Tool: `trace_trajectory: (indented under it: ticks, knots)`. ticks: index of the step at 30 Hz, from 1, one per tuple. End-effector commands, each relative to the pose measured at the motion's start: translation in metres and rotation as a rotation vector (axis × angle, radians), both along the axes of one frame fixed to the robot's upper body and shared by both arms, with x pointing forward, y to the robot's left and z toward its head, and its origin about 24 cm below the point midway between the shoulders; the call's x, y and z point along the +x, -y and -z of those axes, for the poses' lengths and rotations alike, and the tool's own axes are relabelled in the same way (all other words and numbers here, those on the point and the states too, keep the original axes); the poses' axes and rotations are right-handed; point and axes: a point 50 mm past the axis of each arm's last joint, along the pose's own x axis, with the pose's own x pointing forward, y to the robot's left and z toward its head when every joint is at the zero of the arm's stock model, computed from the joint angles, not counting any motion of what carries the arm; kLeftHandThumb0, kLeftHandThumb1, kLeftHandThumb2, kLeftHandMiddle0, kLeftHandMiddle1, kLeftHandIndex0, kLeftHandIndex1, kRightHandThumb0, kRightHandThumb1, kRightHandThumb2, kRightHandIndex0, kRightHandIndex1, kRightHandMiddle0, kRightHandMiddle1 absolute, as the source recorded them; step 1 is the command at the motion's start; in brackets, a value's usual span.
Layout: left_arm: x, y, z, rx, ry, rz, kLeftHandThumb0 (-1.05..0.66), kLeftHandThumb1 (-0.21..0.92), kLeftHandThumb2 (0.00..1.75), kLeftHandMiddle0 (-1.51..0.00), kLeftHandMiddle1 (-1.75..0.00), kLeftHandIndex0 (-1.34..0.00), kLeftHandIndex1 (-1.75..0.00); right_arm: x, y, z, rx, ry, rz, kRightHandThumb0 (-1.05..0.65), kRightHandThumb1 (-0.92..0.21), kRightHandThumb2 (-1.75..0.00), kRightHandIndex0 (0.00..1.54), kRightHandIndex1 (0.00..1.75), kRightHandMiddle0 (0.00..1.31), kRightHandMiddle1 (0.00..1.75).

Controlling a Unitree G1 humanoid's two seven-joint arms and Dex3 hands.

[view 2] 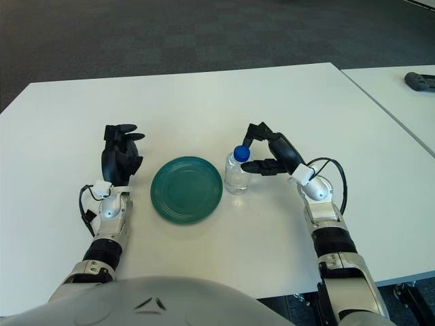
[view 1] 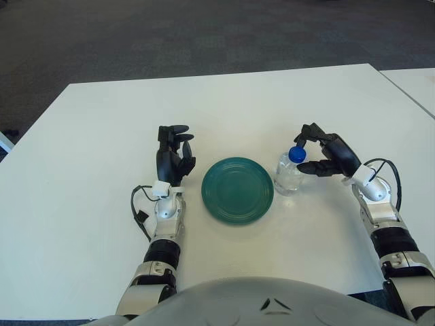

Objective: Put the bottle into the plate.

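White table (view 1: 102, 136) — dark carpet (view 1: 170, 34) behind, second table (view 2: 394, 95) right.

Right hand (view 1: 325, 153): forearm extended forward and inward from the lower right, wrist angled toward the centre, fingers (view 2: 262, 165) curled and closed around the neck and cap of the bottle (view 2: 237, 172), one digit above the cap and one below it. Left hand (view 1: 173, 155): forearm directed straight forward, palm raised, fingers (view 1: 178, 129) half-curled and bent toward the right, grasping nothing. A dark cable loops beside each wrist.
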Motion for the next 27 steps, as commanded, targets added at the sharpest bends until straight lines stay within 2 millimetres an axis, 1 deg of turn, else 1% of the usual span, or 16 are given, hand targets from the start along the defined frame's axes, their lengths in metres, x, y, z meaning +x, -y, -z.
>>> trace_trajectory:
  ticks: [1,5,6,7,8,9,10,12,15,17,27]
  knots:
    - [-0.017,0.01,0.021,-0.07,-0.093,-0.024,-0.92,0.92,0.65,-0.19,-1.62,-0.23,-1.5,0.0,0.0,-0.004,0.053,0.036,0.023,-0.49,-0.9,-0.06,1.23,1.75,1.01,1.75]
    - [-0.017,0.01,0.021,-0.073,-0.089,-0.026,-0.92,0.92,0.65,-0.19,-1.64,-0.25,-1.5,-0.001,-0.001,-0.004,0.064,0.044,0.042,-0.42,-0.92,-0.08,1.24,1.75,1.02,1.75]
    - [-0.017,0.01,0.021,-0.073,-0.089,-0.027,-0.92,0.92,0.65,-0.19,-1.64,-0.25,-1.5,-0.001,-0.001,-0.004,0.064,0.046,0.045,-0.41,-0.84,-0.24,1.25,1.75,1.03,1.75]
    - [-0.017,0.01,0.02,-0.073,-0.088,-0.027,-0.92,0.92,0.65,-0.19,-1.65,-0.25,-1.5,-0.002,-0.002,-0.005,0.061,0.051,0.049,-0.4,-0.79,-0.35,1.26,1.75,1.04,1.75]
    - [-0.017,0.01,0.02,-0.073,-0.088,-0.027,-0.92,0.92,0.65,-0.19,-1.65,-0.25,-1.5,-0.002,-0.002,-0.005,0.058,0.055,0.052,-0.39,-0.7,-0.53,1.27,1.75,1.05,1.75]
    - [-0.017,0.01,0.02,-0.073,-0.086,-0.028,-0.92,0.92,0.65,-0.19,-1.65,-0.25,-1.5,-0.003,-0.003,-0.005,0.048,0.063,0.056,-0.39,-0.65,-0.65,1.28,1.75,1.06,1.75]
    - [-0.017,0.01,0.02,-0.072,-0.085,-0.029,-0.92,0.92,0.65,-0.19,-1.65,-0.25,-1.5,-0.003,-0.003,-0.006,0.041,0.069,0.058,-0.38,-0.61,-0.73,1.29,1.75,1.06,1.75]
    - [-0.017,0.01,0.02,-0.072,-0.083,-0.031,-0.92,0.92,0.65,-0.19,-1.65,-0.25,-1.49,-0.004,-0.005,-0.006,0.026,0.078,0.059,-0.38,-0.59,-0.8,1.3,1.75,1.07,1.75]
    - [-0.017,0.011,0.019,-0.074,-0.078,-0.034,-0.92,0.92,0.65,-0.2,-1.65,-0.23,-1.48,-0.005,-0.008,-0.007,0.0,0.083,0.051,-0.39,-0.59,-0.85,1.31,1.75,1.08,1.75]
    - [-0.017,0.011,0.018,-0.075,-0.075,-0.033,-0.92,0.92,0.65,-0.2,-1.65,-0.23,-1.48,-0.006,-0.011,-0.006,-0.016,0.078,0.045,-0.4,-0.6,-0.85,1.32,1.75,1.09,1.75]
    - [-0.018,0.013,0.017,-0.078,-0.074,-0.034,-0.93,0.92,0.67,-0.16,-1.69,-0.21,-1.5,-0.008,-0.022,-0.003,-0.029,0.107,0.015,-0.46,-0.72,-0.77,1.34,1.75,1.1,1.75]
